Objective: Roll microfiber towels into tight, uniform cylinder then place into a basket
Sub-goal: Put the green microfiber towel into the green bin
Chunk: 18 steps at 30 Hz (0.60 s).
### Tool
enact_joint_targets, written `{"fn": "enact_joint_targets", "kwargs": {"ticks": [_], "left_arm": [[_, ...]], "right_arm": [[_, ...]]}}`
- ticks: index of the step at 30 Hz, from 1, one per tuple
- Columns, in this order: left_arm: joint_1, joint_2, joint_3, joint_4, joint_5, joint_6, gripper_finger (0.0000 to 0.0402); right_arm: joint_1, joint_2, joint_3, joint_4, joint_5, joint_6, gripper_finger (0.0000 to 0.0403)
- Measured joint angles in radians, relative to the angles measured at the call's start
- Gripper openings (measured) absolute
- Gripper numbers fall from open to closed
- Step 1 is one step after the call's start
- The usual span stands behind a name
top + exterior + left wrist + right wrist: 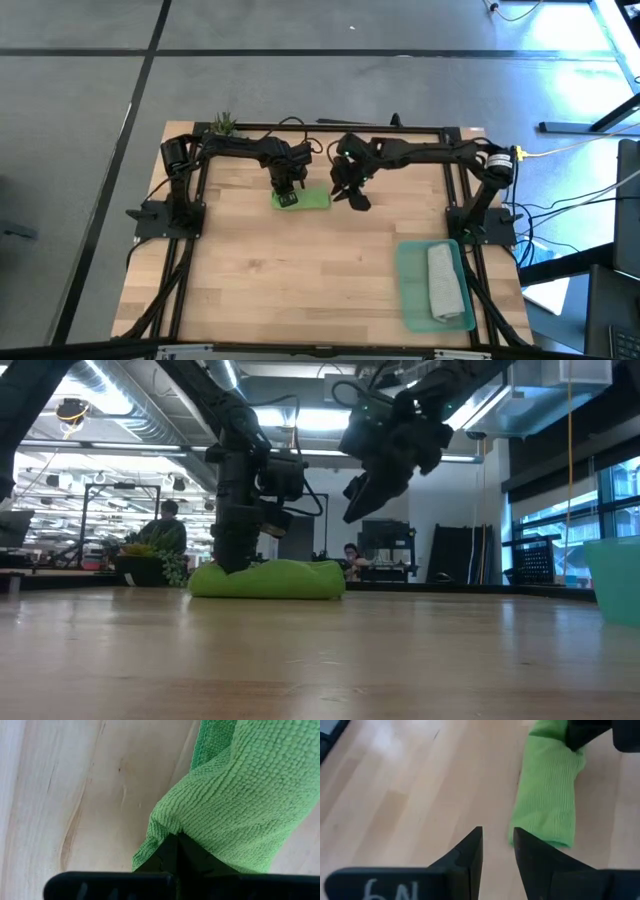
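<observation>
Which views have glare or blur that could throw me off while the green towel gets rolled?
High view: bright bluish glare washes the floor at upper right; the table is evenly lit. Low view: ceiling lights backlight both arms into silhouettes, and the near tabletop is blurred. Left wrist view: the green towel fills much of the frame's right side with sharp weave. Right wrist view: the right gripper near the lens looks soft.

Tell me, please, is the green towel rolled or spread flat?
Rolled: the green towel lies as a thick bundle on the table, with the left pincer shut on one end.
</observation>
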Motion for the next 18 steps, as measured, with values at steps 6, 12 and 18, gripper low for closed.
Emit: {"fn": "enact_joint_targets", "kwargs": {"ticks": [6,12,18], "left_arm": [[-0.001,0.0,0.0,0.001,-0.004,0.002,0.0],[-0.001,0.0,0.0,0.003,-0.011,0.002,0.0],[-0.001,0.0,0.0,0.003,-0.012,0.0,0.0]], "right_arm": [[0.021,0.0,-0.025,0.037,0.084,0.051,0.011],[0.02,0.0,-0.025,0.042,0.08,0.055,0.011],[0.02,0.0,-0.025,0.044,0.078,0.054,0.011]]}}
